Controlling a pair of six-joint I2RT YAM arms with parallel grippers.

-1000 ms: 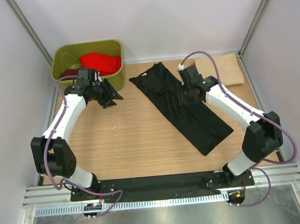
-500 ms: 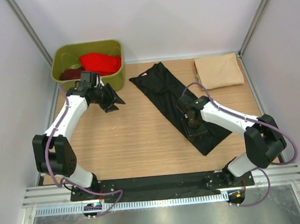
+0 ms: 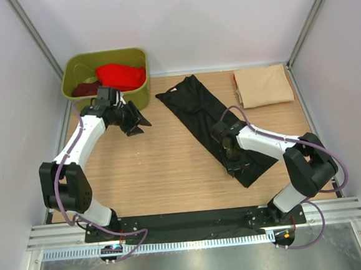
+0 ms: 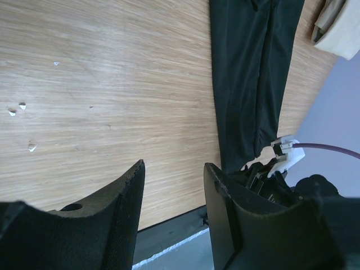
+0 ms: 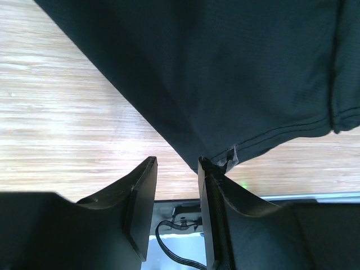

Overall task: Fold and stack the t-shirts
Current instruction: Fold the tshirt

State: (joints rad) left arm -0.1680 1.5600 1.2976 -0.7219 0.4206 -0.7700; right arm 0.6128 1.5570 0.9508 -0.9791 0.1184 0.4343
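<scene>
The black shirt (image 3: pixel 220 122) lies flat on the table (image 3: pixel 152 175). It is folded into a long strip. The strip runs on a slant, from the far middle of the table down toward the near right.

The right gripper (image 3: pixel 232 161) is low over the near end of the strip. Its two fingers (image 5: pixel 140 197) are apart, with only a small gap between them. Bare wood shows in the gap. The near corner of the black shirt sits right at the tip of one finger. I cannot tell if the finger touches it. The gripper holds nothing.

The left gripper (image 3: pixel 135 121) is over bare wood, just beside the tub (image 3: pixel 105 53). Its fingers are apart too, and nothing is between them.

The beige shirt (image 3: pixel 263 86) is folded. It lies in the far right corner of the table, apart from the black shirt. The red shirt (image 3: pixel 121 76) is bunched up in the tub, at the far left. The maroon shirt (image 3: pixel 86 89) is in the tub too, just beside the red one.
</scene>
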